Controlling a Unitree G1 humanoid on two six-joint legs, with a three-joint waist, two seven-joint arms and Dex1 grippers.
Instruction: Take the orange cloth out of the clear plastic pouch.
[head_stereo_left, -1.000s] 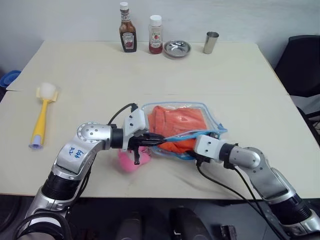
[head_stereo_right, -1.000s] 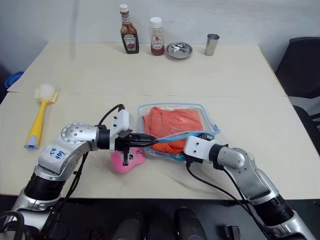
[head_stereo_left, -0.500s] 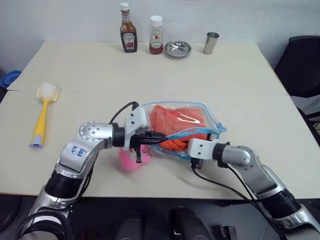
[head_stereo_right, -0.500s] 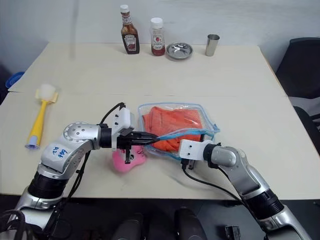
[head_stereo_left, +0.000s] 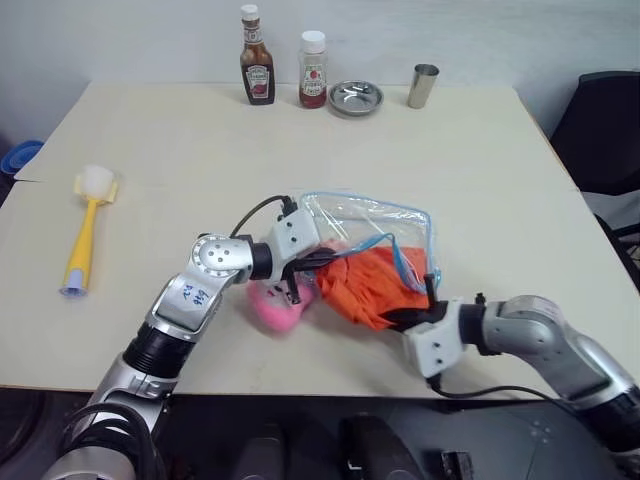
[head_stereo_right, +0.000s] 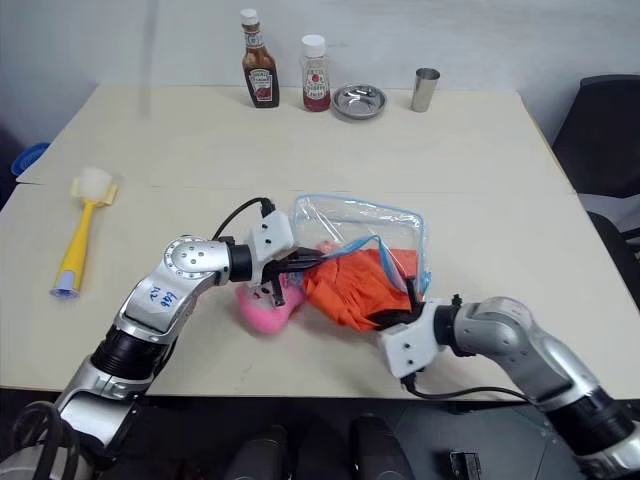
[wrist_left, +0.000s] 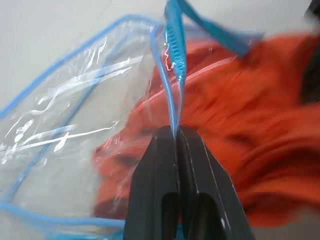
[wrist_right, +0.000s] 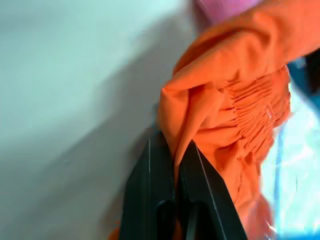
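Note:
The clear plastic pouch (head_stereo_left: 368, 222) with light blue trim lies mid-table, its mouth toward me and lifted. My left gripper (head_stereo_left: 323, 261) is shut on the blue trim of that mouth (wrist_left: 174, 95). The orange cloth (head_stereo_left: 372, 285) bulges out of the mouth toward the near edge, bunched and wrinkled, with its far part still under the plastic. My right gripper (head_stereo_left: 403, 319) is shut on the cloth's near fold (wrist_right: 200, 115), just in front of the pouch. The far half of the pouch shows bare table through it.
A pink plush toy (head_stereo_left: 278, 305) lies under my left gripper. A yellow brush (head_stereo_left: 84, 232) lies at the left. Two sauce bottles (head_stereo_left: 256, 68), a metal bowl (head_stereo_left: 354, 97) and a metal cup (head_stereo_left: 422, 85) stand at the far edge. A black chair (head_stereo_left: 606, 130) is on the right.
My right gripper shut on the orange cloth and drew back toward the near edge, pulling the cloth partly out. My left gripper moved forward, holding the pouch's trim up.

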